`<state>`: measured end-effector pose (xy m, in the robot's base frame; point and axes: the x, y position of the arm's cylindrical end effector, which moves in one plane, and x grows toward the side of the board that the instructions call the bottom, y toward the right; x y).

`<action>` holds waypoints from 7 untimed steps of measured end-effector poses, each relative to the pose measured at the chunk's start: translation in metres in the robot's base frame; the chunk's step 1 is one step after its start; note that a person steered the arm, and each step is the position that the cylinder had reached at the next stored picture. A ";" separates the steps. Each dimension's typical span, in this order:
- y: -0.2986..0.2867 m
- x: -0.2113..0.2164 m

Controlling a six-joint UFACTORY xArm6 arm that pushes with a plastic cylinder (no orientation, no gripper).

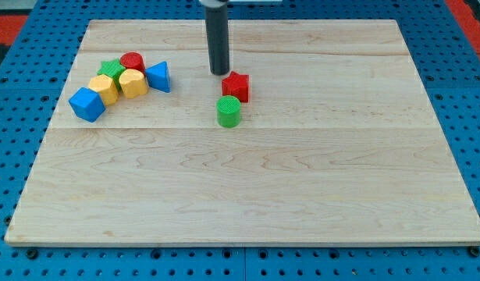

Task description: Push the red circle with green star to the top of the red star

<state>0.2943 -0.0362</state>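
Observation:
The red circle point(133, 61) sits at the view's upper left, touching the green star point(111, 69) on its left. The red star point(236, 85) lies near the board's upper middle. My tip point(218, 72) stands just to the upper left of the red star, close to it, and well to the right of the red circle and green star.
A green circle point(229, 112) sits just below the red star. A cluster at the upper left holds a blue triangle point(159, 76), two yellow blocks point(133, 83) point(104, 88) and a blue cube point(87, 104). The wooden board point(247, 195) lies on blue pegboard.

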 end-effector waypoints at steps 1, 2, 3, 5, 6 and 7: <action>-0.020 -0.057; -0.118 -0.064; -0.201 -0.053; -0.263 0.041; -0.218 0.062; -0.196 0.053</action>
<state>0.3470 -0.2325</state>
